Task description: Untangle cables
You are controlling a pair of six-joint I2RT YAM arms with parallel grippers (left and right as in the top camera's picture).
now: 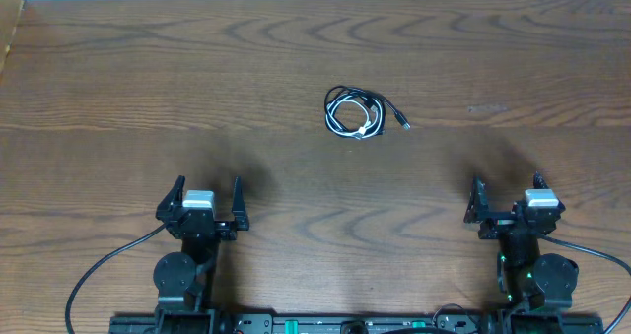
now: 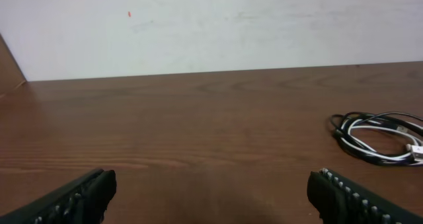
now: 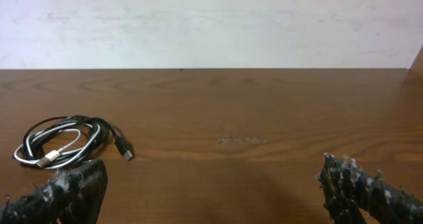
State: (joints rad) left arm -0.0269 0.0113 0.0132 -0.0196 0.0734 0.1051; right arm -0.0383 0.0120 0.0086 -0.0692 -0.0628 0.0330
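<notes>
Item under inspection: a small bundle of thin cords (image 1: 355, 114), one white and the others black, coiled in overlapping loops. It lies flat on the brown wood-grain bench (image 1: 118, 78), near the middle and toward the far side. One black plug end (image 1: 403, 124) trails out of the coil to the right. A pale metallic plug end (image 3: 46, 161) rests within the loops. The left gripper (image 1: 207, 186) and right gripper (image 1: 507, 184) sit at the near side, well apart from the bundle, each with jaws spread wide over bare wood. Thicker black arm cords (image 1: 99, 265) curve away beside the bases. The overhead view shows the whole coil. The left wrist view cuts off its right side, and the right wrist view shows both plugs. A white wall (image 2: 211, 26) stands behind the bench.
</notes>
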